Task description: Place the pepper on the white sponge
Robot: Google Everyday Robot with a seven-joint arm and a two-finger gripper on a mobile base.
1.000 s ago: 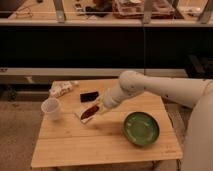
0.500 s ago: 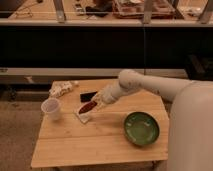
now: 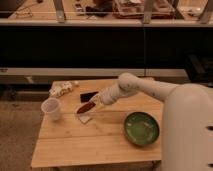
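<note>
A dark red pepper (image 3: 85, 107) hangs at the tip of my gripper (image 3: 92, 104), just above the white sponge (image 3: 84, 117), which lies flat on the wooden table (image 3: 95, 145) left of centre. My white arm reaches in from the right and slants down to the left toward the sponge. The gripper looks closed on the pepper's right end. Part of the sponge is hidden under the pepper.
A clear plastic cup (image 3: 51, 108) stands at the table's left edge. A crumpled white bag (image 3: 62, 88) lies at the back left. A black flat object (image 3: 88, 96) lies behind the sponge. A green bowl (image 3: 141, 128) sits at the front right.
My gripper with the pepper has moved a little to the left and back. Nothing else has moved.
</note>
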